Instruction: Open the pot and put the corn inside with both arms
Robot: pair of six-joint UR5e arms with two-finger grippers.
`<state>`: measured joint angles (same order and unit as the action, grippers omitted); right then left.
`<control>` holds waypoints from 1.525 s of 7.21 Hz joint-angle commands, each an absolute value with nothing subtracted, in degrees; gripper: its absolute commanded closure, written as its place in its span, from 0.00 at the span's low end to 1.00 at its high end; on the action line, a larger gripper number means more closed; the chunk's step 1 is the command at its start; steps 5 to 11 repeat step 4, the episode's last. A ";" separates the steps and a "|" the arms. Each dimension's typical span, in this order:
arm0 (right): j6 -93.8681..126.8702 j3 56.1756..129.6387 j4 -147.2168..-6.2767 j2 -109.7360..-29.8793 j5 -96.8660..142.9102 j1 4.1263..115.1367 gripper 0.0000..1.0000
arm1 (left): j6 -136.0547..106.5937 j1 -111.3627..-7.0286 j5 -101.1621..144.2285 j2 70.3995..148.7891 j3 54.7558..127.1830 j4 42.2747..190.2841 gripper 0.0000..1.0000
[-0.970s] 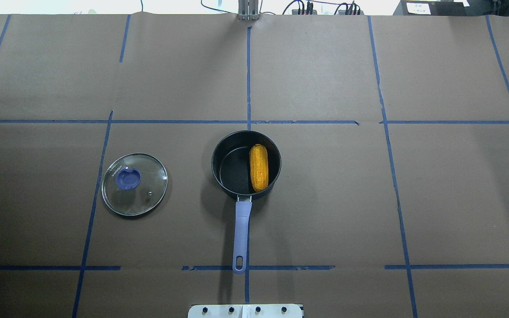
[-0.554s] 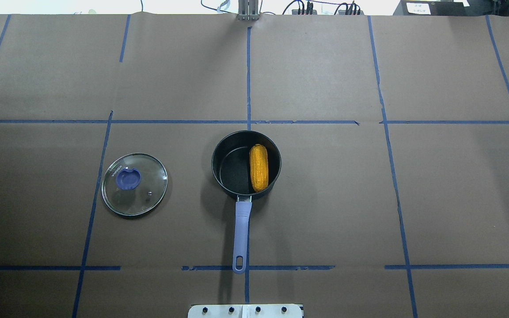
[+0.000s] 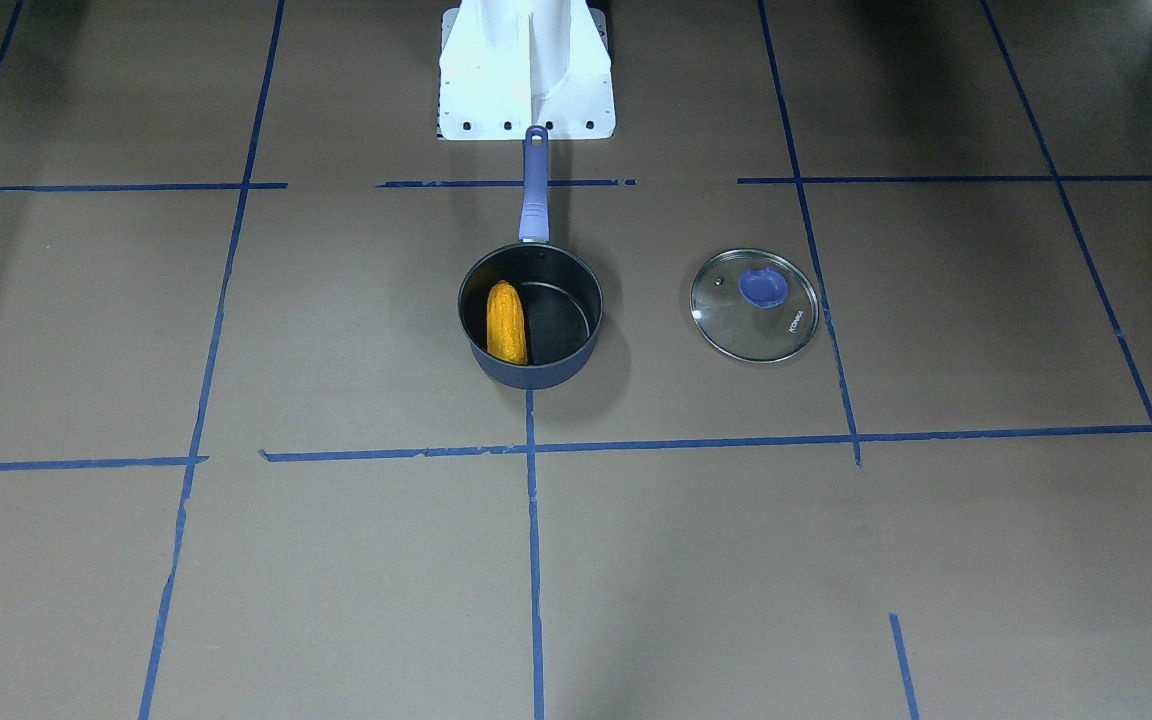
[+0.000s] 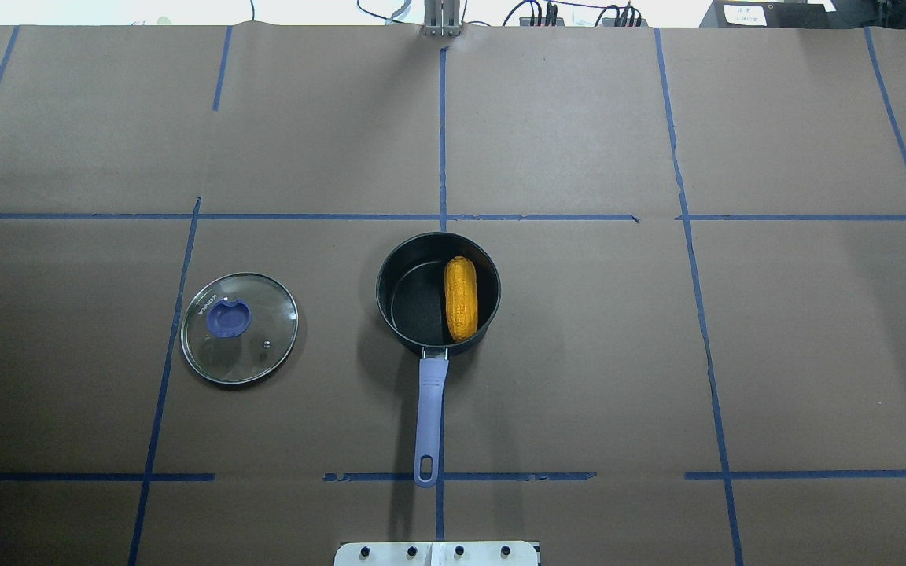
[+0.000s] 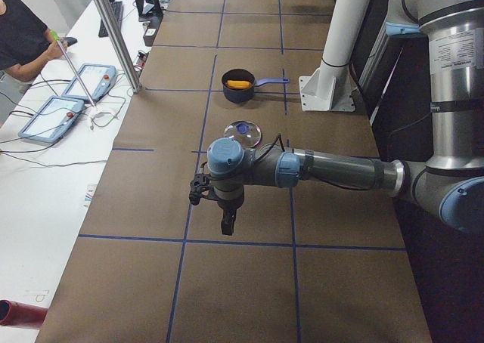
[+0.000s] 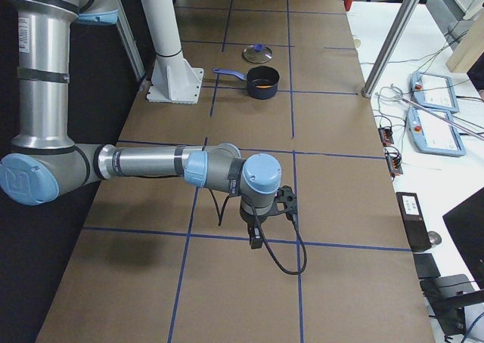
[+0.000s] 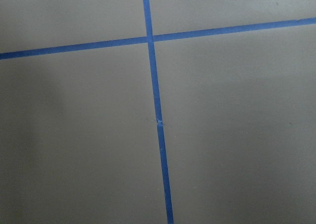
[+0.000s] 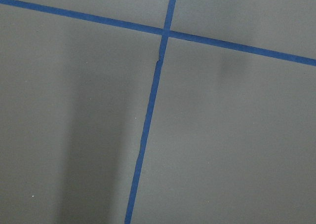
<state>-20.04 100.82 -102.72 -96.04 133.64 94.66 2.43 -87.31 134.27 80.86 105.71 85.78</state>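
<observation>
We look down on a table (image 4: pixel 579 354) covered in brown paper and crossed by blue tape lines (image 4: pixel 442 141). The left claw (image 5: pixel 227 224) appears only in the left side view and the right claw (image 6: pixel 257 239) only in the right side view. Each hangs below centre of its frame over bare paper, and we cannot tell how far either is open.

Well apart from both, the pot (image 4: pixel 414 306) stands uncovered at the centre of the overhead frame, its handle (image 4: pixel 430 409) pointing to the bottom edge. The corn (image 4: pixel 460 299) lies inside along the pot's right wall. The lid (image 4: pixel 252 354) lies flat to the pot's left, apart from it, with its knob (image 4: pixel 228 317) up.
</observation>
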 commanded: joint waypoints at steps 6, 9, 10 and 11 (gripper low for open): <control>-19.60 100.64 -102.57 -96.06 134.03 94.57 0.00 | 2.72 -87.36 134.12 81.39 106.44 85.69 0.00; -19.60 100.64 -102.57 -96.06 134.03 94.57 0.00 | 2.72 -87.36 134.12 81.39 106.44 85.69 0.00; -19.60 100.64 -102.57 -96.06 134.03 94.57 0.00 | 2.72 -87.36 134.12 81.39 106.44 85.69 0.00; -19.60 100.64 -102.57 -96.06 134.03 94.57 0.00 | 2.72 -87.36 134.12 81.39 106.44 85.69 0.00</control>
